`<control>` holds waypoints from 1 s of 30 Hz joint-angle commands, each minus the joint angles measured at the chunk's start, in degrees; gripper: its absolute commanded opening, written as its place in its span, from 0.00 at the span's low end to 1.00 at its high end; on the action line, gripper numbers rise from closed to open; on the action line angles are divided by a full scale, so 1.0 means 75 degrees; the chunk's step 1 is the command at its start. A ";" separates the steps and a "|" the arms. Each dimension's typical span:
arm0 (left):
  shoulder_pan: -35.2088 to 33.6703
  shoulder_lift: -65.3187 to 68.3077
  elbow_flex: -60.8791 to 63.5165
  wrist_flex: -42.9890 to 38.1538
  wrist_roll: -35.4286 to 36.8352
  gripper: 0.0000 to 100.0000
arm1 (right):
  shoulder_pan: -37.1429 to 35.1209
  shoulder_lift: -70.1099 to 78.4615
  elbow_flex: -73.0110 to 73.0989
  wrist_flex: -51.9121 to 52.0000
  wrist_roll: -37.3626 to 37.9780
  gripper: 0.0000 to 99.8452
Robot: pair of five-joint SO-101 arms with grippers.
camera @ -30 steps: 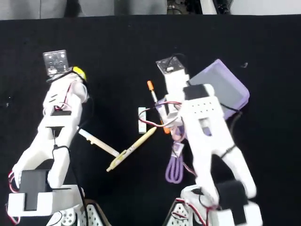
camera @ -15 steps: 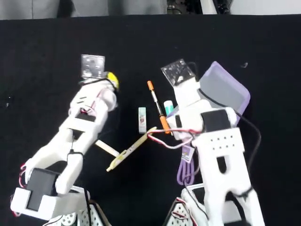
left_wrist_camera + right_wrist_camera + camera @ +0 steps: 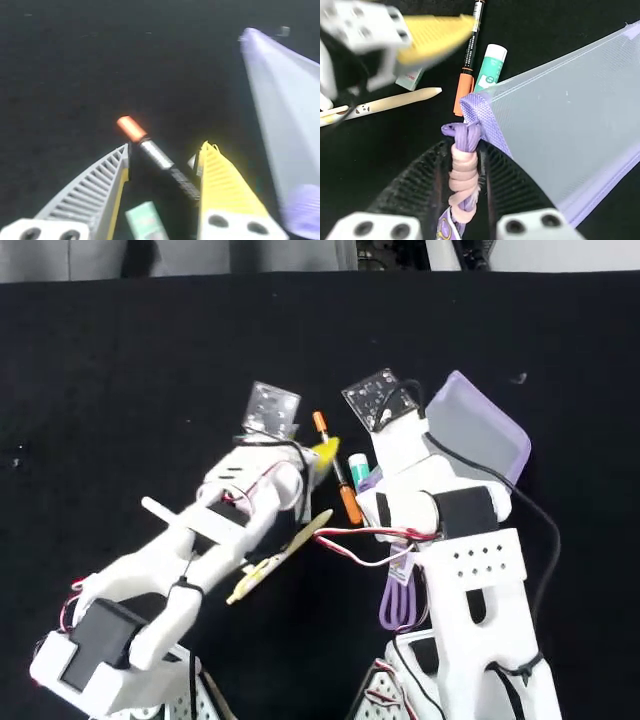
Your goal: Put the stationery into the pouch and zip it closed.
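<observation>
**One pincer open over the pen, the other pinching the pouch strap**

The left pincer [image 3: 165, 145] is open. Its grey finger and its yellow finger are wide apart. The orange pen [image 3: 155, 152] shows in the gap between them. The pincer holds nothing, and I cannot tell if a finger touches the pen. From the high view, this pincer [image 3: 320, 454] is at the top end of the orange pen [image 3: 342, 483], near the middle of the black bench [image 3: 120, 360].

The right pincer [image 3: 465, 145] is squeezed tight on the purple strap [image 3: 462, 134]. The strap is fixed to a corner of the purple pouch [image 3: 560, 115]. The black fingers press on both sides of the strap, and the rest of the strap [image 3: 395, 595] hangs down by the right arm.

The pouch [image 3: 480, 435] lies on the bench on the right side, partly under the right arm. It is see-through mesh.

All the stationery is out on the bench, not in the pouch. The green and white glue stick [image 3: 490, 67] lies just beside the orange pen [image 3: 470, 55], and its end touches the pouch corner. A small green and white block [image 3: 410, 77] lies on the other side of the pen. A cream pen [image 3: 280, 558] lies slanted below it, partly under the left arm. A pale stick [image 3: 155, 508] pokes out from under that arm.
</observation>
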 commanded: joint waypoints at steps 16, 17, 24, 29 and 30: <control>0.0475 -0.3118 0.1811 -0.0105 0.0023 0.23 | 0.0129 -0.0252 -0.0123 -0.0164 0.0070 0.01; 0.0557 -0.3376 0.1975 -0.0105 0.0023 0.23 | 0.0129 -0.0252 -0.0123 -0.0164 0.0070 0.01; 0.1037 -0.3833 0.2397 -0.0094 0.0023 0.23 | 0.0129 -0.0252 -0.0123 -0.0176 0.0070 0.01; 0.1049 -0.3833 0.2127 0.0610 0.0023 0.23 | 0.0129 -0.0252 -0.0123 -0.0176 0.0070 0.01; 0.1049 -0.3833 0.2057 0.0762 0.0023 0.23 | 0.0129 -0.0252 -0.0123 -0.0176 0.0070 0.01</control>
